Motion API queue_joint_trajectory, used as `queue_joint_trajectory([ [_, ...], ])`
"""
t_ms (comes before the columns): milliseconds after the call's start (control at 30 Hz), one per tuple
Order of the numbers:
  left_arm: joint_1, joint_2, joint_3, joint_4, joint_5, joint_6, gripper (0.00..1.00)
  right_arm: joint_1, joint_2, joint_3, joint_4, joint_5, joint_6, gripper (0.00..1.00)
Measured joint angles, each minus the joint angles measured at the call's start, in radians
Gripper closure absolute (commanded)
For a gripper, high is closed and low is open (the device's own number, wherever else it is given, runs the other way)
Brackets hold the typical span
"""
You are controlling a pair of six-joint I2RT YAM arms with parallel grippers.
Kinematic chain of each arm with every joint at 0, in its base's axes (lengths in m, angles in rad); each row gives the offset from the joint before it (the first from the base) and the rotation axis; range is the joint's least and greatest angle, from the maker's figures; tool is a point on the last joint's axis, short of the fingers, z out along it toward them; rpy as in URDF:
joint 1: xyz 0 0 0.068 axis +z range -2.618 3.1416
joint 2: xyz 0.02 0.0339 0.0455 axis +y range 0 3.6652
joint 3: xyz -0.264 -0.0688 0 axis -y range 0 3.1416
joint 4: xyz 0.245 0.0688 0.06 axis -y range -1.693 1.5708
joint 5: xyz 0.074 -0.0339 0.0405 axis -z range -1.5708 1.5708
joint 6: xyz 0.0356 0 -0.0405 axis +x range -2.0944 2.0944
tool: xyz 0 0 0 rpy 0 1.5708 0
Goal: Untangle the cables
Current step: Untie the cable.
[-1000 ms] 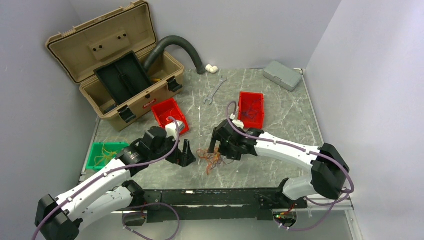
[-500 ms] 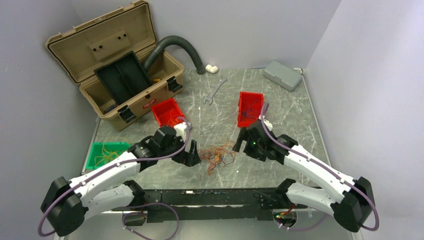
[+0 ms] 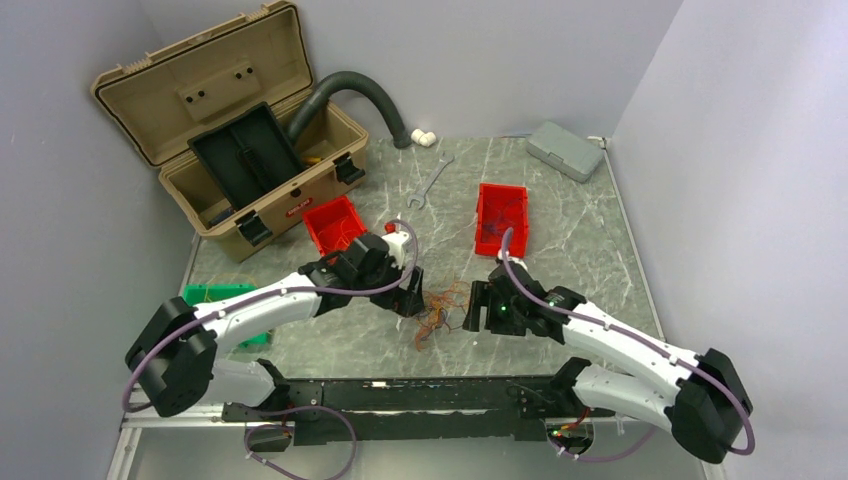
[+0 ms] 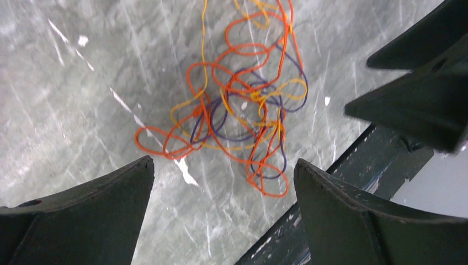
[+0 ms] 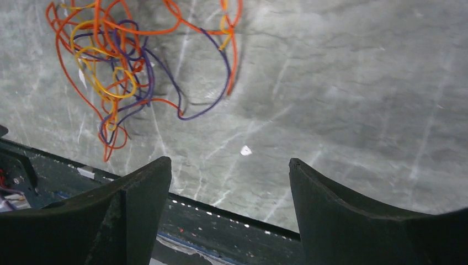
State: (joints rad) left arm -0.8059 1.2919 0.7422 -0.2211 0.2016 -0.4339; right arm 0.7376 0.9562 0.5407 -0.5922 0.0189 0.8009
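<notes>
The cables (image 3: 440,308) are a small loose tangle of thin orange, yellow and dark purple wires lying on the marble table near its front edge. My left gripper (image 3: 412,297) is just left of the tangle, open and empty. My right gripper (image 3: 477,309) is just right of it, open and empty. In the left wrist view the tangle (image 4: 243,105) lies ahead of the open gripper (image 4: 225,163), with the right gripper's dark fingers (image 4: 419,88) at upper right. In the right wrist view the tangle (image 5: 121,72) lies at upper left, ahead and left of the open gripper (image 5: 229,161).
An open tan toolbox (image 3: 230,150) and a grey hose (image 3: 360,95) stand at the back left. Two red bins (image 3: 340,225) (image 3: 502,218), a wrench (image 3: 428,182), a grey case (image 3: 565,150) and a green bin (image 3: 215,296) holding wires are around. The black front rail (image 3: 420,385) runs close in front of the tangle.
My left gripper has moved right, up to the tangle. My right gripper has left the tangle, drawn back right and come down beside it. The wires have spread out a little.
</notes>
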Motion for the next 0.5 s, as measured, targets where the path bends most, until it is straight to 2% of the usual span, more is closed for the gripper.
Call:
queue_joint_trajectory([
  [300,-0.002,0.125,0.095,0.024,-0.012,0.022,0.10,0.029,0.125,0.023,0.127,0.085,0.014,0.29],
  [433,-0.007,0.163,0.103,0.050,0.001,0.033,0.12,0.016,0.161,0.098,0.163,0.113,0.010,0.18],
  [500,-0.010,0.169,0.097,0.085,0.018,0.042,0.13,0.011,0.201,0.151,0.183,0.129,0.012,0.16],
])
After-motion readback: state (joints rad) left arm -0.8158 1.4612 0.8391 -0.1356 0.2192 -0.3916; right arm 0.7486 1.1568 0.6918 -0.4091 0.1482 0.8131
